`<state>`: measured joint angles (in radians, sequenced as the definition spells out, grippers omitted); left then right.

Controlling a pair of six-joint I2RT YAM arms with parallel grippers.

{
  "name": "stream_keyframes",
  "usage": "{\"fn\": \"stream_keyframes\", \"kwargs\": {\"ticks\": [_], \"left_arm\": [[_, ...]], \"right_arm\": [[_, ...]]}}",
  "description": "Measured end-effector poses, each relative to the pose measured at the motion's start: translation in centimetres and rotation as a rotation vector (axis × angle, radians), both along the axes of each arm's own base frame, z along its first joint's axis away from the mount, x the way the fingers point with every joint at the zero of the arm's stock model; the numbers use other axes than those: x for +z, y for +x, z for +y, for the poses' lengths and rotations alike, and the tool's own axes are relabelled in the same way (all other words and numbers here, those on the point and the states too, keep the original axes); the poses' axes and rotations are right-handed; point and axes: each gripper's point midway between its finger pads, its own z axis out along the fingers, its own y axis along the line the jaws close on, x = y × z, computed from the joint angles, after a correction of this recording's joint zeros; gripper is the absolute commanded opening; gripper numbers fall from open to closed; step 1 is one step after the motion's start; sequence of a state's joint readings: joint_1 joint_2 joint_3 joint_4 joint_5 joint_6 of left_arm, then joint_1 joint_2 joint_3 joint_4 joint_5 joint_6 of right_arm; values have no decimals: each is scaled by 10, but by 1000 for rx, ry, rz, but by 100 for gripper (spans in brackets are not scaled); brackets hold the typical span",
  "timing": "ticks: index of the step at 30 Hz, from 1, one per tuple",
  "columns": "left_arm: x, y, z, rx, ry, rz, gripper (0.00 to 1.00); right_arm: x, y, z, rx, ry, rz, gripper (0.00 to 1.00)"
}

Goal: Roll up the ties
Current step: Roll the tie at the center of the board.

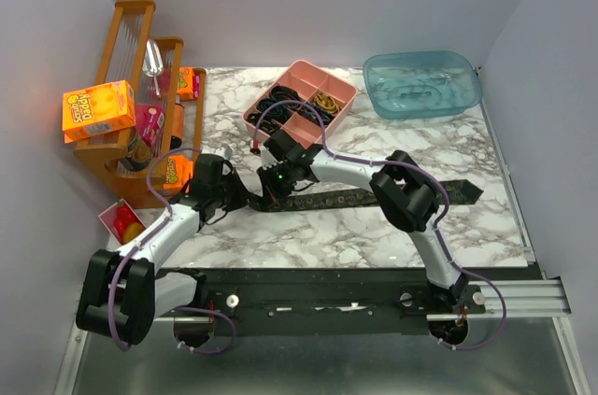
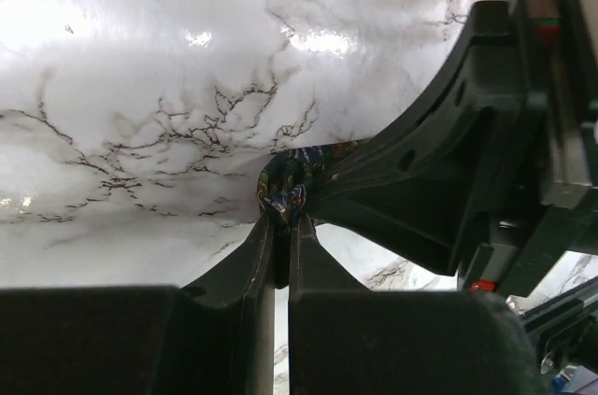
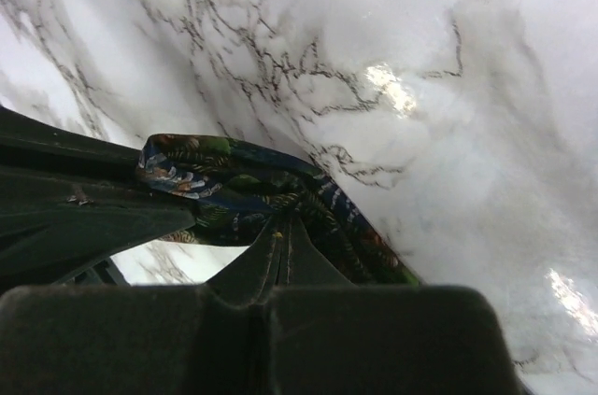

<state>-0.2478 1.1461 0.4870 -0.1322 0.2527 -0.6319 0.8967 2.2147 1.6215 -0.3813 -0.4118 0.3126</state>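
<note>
One dark patterned tie (image 1: 348,199) lies across the marble table, its pointed wide end (image 1: 464,191) on the right. The narrow end is folded over near the middle-left, where both grippers meet. My left gripper (image 1: 247,193) is shut on that folded end, and the left wrist view shows the tie (image 2: 290,180) pinched at the fingertips (image 2: 283,213). My right gripper (image 1: 274,184) is shut too. In the right wrist view the tie (image 3: 245,186) bunches into its closed tips (image 3: 283,229). The two grippers almost touch.
A pink divided tray (image 1: 301,73) with black and yellow band loops stands behind the grippers. A blue tub (image 1: 422,84) is at the back right. A wooden rack (image 1: 123,40) with orange boxes stands at the left, with a small red-and-white box (image 1: 120,219) in front of it.
</note>
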Motion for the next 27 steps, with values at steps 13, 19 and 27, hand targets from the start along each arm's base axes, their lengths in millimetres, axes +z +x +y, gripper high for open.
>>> {"fn": "stream_keyframes", "kwargs": {"ticks": [13, 19, 27], "left_arm": [[8, 0, -9, -45, 79, -7, 0], [9, 3, -11, -48, 104, -1, 0], [10, 4, -12, -47, 155, 10, 0]], "right_arm": [[0, 2, 4, 2, 1, 5, 1], [0, 3, 5, 4, 1, 8, 1], [1, 2, 8, 8, 9, 18, 1]]}}
